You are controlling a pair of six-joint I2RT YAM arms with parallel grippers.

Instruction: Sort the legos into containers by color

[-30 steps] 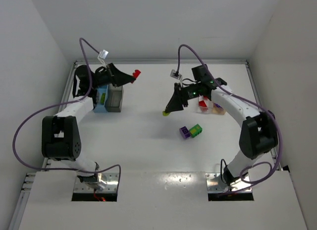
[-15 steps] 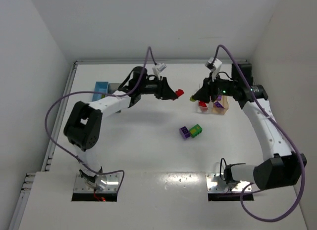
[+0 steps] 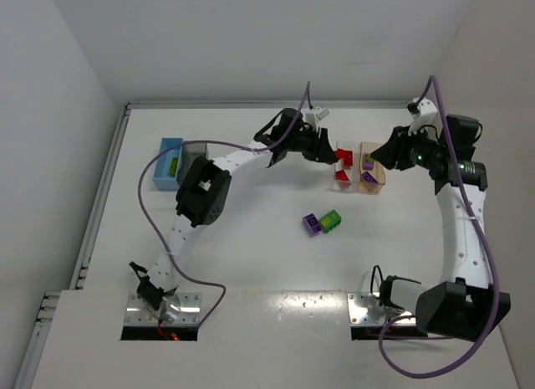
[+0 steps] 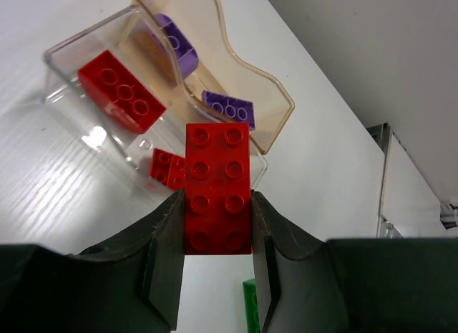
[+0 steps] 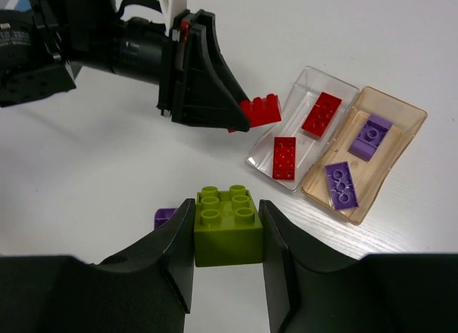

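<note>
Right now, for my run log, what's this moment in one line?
left hand: holds red brick near clear bin | right hand: holds green brick

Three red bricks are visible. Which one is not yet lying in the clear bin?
The red brick gripped by the left hand, near the edge of the clear bin. The other two red bricks lie inside that bin.

Top view looks down from above and behind over the whole table (image 3: 251, 263); both wrist views look down from close, sharing the clear bin (image 4: 89, 136) and tan bin (image 4: 207, 68)
</note>
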